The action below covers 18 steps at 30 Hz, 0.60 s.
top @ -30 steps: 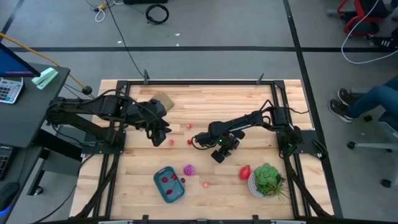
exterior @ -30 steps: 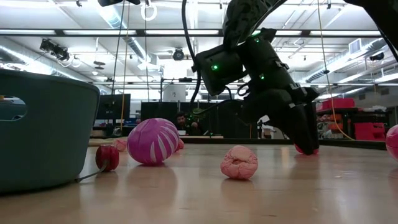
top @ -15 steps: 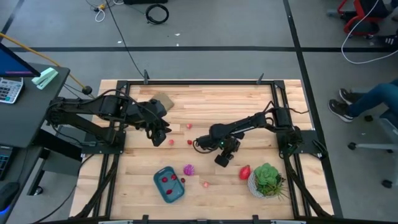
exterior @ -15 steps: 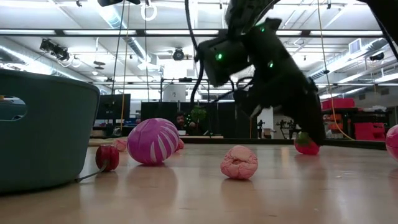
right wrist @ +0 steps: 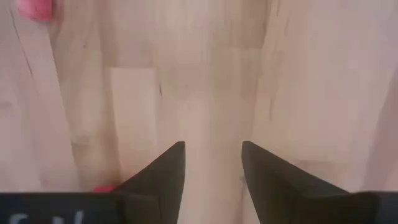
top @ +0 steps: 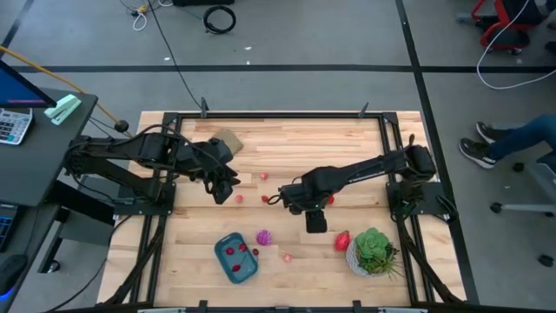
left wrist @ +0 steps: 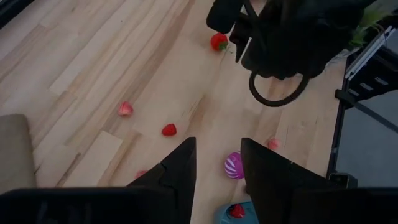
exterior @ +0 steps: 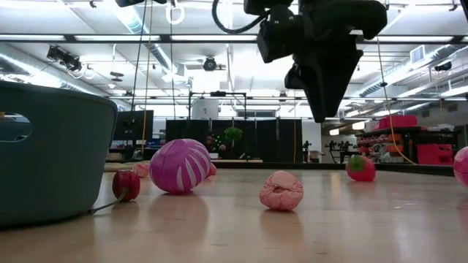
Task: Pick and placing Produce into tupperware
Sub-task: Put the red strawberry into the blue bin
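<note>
The teal tupperware (top: 236,257) stands near the table's front edge with red pieces inside; in the low view its wall (exterior: 51,161) fills the left. Loose produce lies on the wood: a magenta ball (top: 263,236) (exterior: 179,166), a pale pink piece (top: 285,257) (exterior: 281,190), a strawberry (top: 342,241), another strawberry (exterior: 360,168), and small red pieces (top: 264,176) (top: 239,199). My right gripper (top: 314,222) (exterior: 325,95) hangs open above the table's middle, pointing down, with bare wood between its fingers (right wrist: 212,155). My left gripper (top: 224,187) (left wrist: 217,155) is open and empty, raised at the left.
A green plant in a white pot (top: 373,252) stands at the front right corner. A flat tan piece (top: 228,141) lies at the back left. Black frame rails (top: 287,114) border the table. The magenta ball lies between the tupperware and my right gripper.
My right gripper has risen from the table beside a strawberry to well above it, rolling about its own axis so that its fingers point straight down. The strawberry has stayed on the wood.
</note>
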### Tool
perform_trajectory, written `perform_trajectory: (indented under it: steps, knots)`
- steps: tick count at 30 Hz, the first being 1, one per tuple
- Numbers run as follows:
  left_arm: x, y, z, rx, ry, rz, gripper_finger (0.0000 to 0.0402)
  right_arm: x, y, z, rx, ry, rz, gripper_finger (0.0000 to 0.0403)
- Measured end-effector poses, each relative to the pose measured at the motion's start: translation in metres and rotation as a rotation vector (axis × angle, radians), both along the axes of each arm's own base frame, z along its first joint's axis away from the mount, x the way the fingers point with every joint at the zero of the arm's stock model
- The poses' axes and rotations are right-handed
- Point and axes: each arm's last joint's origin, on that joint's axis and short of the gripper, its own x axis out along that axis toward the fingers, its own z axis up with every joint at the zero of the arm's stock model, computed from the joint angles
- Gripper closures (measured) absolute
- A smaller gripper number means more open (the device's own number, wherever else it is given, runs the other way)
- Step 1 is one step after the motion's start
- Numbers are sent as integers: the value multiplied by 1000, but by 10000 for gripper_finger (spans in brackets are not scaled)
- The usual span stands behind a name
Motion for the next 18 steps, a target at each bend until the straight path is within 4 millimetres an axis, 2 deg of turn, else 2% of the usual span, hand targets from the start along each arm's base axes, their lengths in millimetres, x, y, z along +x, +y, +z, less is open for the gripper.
perform_trajectory:
  steps: [5,11,18]
  knots:
    - [0,0,0,-6,-1,6,268,-6,-10,-4,-19,88,-19,202]
    - [0,0,0,-7,-7,6,266,-17,-11,-26,-34,160,23,166]
    - [1,0,1,-7,-13,5,272,-21,-9,-45,-204,135,156,161]
